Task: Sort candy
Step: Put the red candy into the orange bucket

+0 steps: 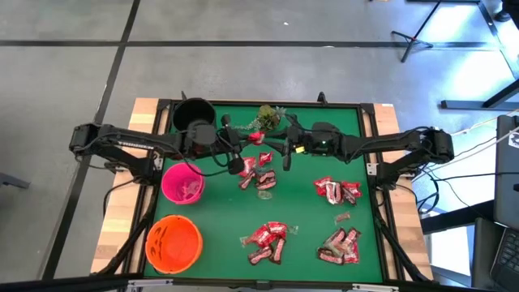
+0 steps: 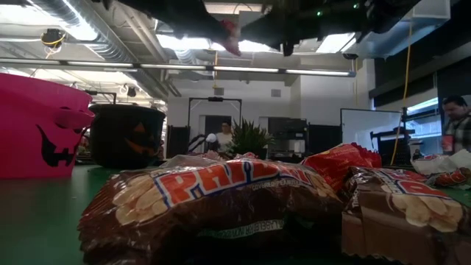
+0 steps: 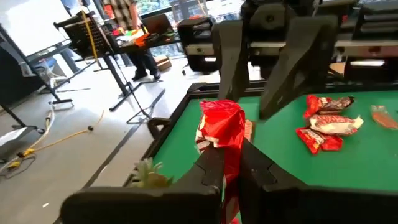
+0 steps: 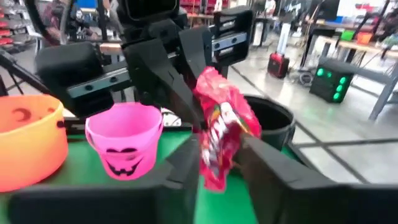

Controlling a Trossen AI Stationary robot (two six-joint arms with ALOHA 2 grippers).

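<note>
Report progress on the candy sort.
Done: the pink bowl seems to hold a few pieces, little else is sorted. In hand: the left gripper is shut on a red packet above the table, with the right gripper open around it. Left: several candy piles lie unsorted on the green surface.

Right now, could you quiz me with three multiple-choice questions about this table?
1. Where is the red packet? A on the floor B aloft between both grippers C in a drawer
2. How many buckets? A two B three C five
3. The left gripper is: A shut on the red packet B open, empty C out of sight
Answers: B, left gripper and right gripper meet at it; B, black bucket, pink bucket, orange bucket; A, its fingers pinch it.
</note>
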